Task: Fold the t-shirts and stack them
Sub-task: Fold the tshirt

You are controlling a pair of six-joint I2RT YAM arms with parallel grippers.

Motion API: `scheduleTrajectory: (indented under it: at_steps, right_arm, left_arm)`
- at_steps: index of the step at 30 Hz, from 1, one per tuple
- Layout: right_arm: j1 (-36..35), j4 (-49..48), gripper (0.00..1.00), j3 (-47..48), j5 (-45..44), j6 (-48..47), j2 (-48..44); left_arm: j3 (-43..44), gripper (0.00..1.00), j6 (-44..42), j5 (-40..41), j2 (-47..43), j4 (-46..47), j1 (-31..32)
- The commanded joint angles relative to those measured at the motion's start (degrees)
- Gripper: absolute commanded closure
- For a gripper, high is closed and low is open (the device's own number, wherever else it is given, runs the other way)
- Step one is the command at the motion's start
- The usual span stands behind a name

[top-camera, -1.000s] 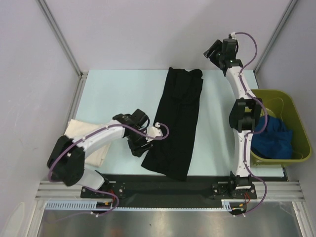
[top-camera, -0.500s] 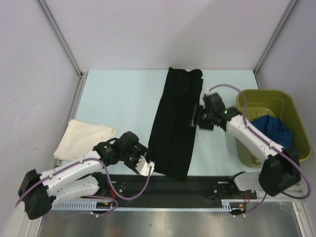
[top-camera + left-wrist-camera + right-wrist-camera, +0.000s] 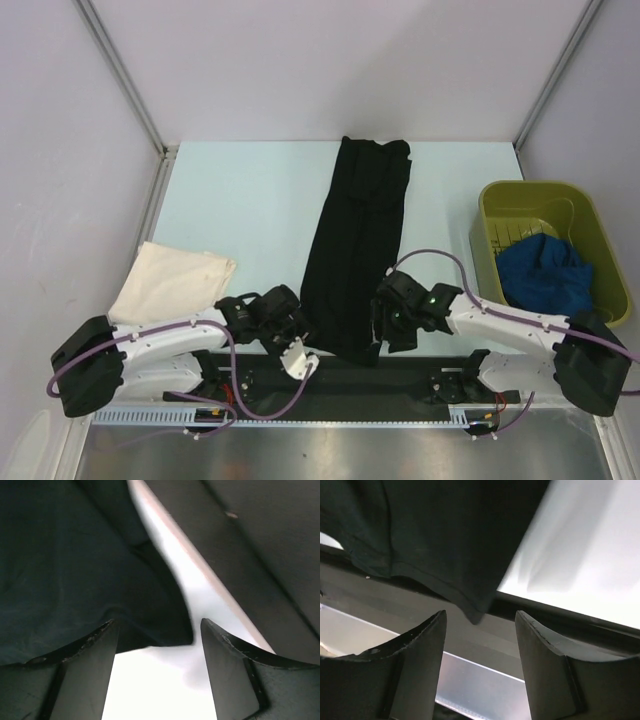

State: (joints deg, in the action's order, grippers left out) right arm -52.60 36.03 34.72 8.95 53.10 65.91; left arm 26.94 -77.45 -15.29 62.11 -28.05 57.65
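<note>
Since a second ago both arms have come down to the near edge; the right one swung back from the far side, the left was already close by and shifted only a little; the cloth hasn't shifted.

Top view: black tee (image 3: pixel 355 245) lies as a long narrow strip down the table (image 3: pixel 240 190), so I judge the lengthwise folds done and the cross-folds left; cream tee (image 3: pixel 170 285) sits folded at the left, well apart; blue tee (image 3: pixel 545 275) is bunched in the olive bin (image 3: pixel 530 190), untouched; nothing stacked, so under halfway by my read. Left gripper (image 3: pixel 298 356) is at the strip's near-left corner, right gripper (image 3: pixel 384 328) at its near-right.

Left wrist: jaws spread wide, empty; the tee's hem corner sits just ahead between them.

Right wrist: jaws wide too, gripping nothing; hem corner lies over the dark rail (image 3: pixel 420 610) between the tips.
</note>
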Motion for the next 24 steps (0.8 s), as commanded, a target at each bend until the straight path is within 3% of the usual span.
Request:
scheduleTrajectory:
  at_steps: [1, 4, 5, 7, 9, 10, 11, 15, 18, 24]
  right_arm:
    - [-2.1, -7.8, 0.37, 0.0, 1.4, 4.3, 3.1]
    - [-2.1, -9.5, 0.43, 0.4, 3.0, 3.5, 7.2]
    - [-2.1, -9.3, 0.45, 0.4, 3.2, 3.3, 8.0]
    - [-2.1, -9.0, 0.61, -0.3, 3.6, 2.7, 8.6]
    - [-1.5, -8.4, 0.8, -0.9, 3.8, 2.6, 8.2]
    - [-1.1, -7.9, 0.85, -1.0, 3.9, 2.3, 7.1]
    - [0.0, -7.4, 0.89, -0.8, 3.9, 2.2, 6.3]
    - [2.9, -4.5, 1.0, -0.1, 4.4, 2.3, 1.2]
    - [6.6, -1.8, 1.0, 1.6, 6.2, 1.3, -1.8]
    - [22.0, -3.0, 1.0, 7.4, 11.3, -6.8, -1.7]
  left_arm:
    - [-0.7, 0.27, 2.1, -0.2, 3.3, 3.0, 0.4]
    - [0.7, 0.29, 4.4, 1.7, 6.6, 5.5, 0.4]
    - [1.7, 0.39, 5.0, 2.4, 7.3, 5.9, 0.4]
    - [2.4, 0.6, 5.7, 2.5, 8.9, 5.1, 0.4]
    - [2.6, 0.73, 5.7, 1.9, 8.9, 4.0, 0.6]
    - [2.5, 0.81, 5.8, 1.8, 8.8, 3.7, 0.9]
    - [2.5, 1.0, 6.4, 1.7, 8.6, 3.4, 1.0]
    - [5.6, 1.0, 11.4, -0.7, 7.9, 0.2, 1.2]
    - [12.2, 1.0, 19.4, -1.7, 8.0, -3.6, 0.8]
    - [29.4, 1.0, 25.6, -6.5, 16.6, -10.8, -9.7]
